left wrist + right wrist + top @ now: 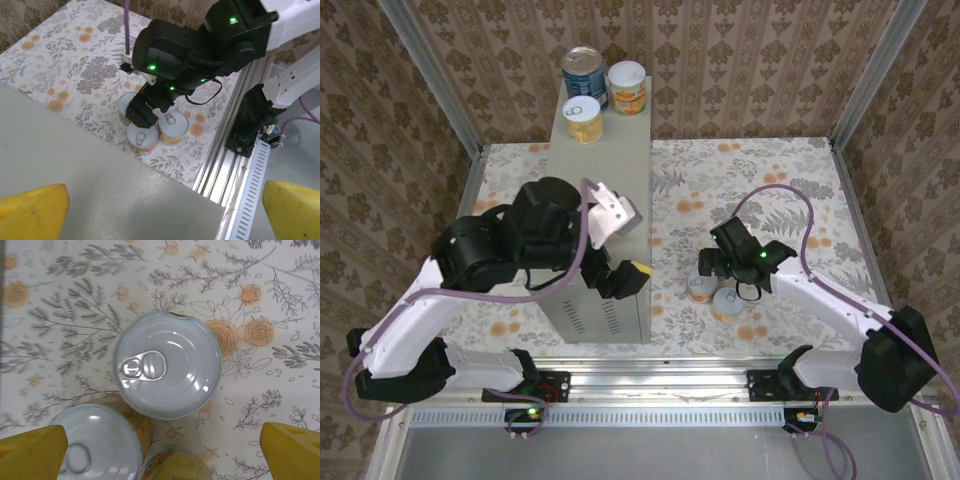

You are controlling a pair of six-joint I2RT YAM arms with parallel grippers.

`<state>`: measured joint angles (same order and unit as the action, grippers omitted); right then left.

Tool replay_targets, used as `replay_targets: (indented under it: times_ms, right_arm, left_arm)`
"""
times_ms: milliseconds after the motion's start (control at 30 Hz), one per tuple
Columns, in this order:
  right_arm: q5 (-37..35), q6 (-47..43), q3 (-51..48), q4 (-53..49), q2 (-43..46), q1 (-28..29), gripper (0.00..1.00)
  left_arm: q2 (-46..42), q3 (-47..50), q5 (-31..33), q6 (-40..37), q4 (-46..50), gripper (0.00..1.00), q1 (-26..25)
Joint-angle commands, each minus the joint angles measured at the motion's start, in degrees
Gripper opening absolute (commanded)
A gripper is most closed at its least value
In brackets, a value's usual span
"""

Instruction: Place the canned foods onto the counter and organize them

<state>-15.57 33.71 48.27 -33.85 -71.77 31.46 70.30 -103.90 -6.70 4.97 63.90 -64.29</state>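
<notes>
Right gripper (162, 455) hangs spread wide just above three floor cans (167, 365), bare floor (260, 280) ahead. Left gripper (160, 215), fingers apart, hovers over the counter's (100, 175) right edge; far cans (583, 118) ahead, labels unreadable.

Left end effector (163, 209), right end effector (162, 448), splayed

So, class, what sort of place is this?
Likely a staged robot test cell, not a real kitchen: wallpaper-lined walls, metal frame, two arms bolted to a rail, cans on a grey box.
</notes>
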Motion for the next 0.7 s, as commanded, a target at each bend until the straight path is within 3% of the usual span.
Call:
replay_targets:
  times_ms: [0,333,667]
  right_arm:
    - [-1.10,1.92,-0.82,5.43,-3.07,-0.87,1.00]
    - [-2.04,1.36,0.13,8.60,-11.13,-2.46,0.99]
    - [-2.99,0.67,0.39,8.39,-12.34,-2.66,0.87]
  left_arm:
    - [1.25,-0.46,4.17,1.10,-1.32,1.00,-2.85]
    - [2.73,0.47,5.45,-0.19,-5.49,1.00,-4.61]
    - [3.39,1.22,6.08,-1.98,-6.59,1.00,-4.61]
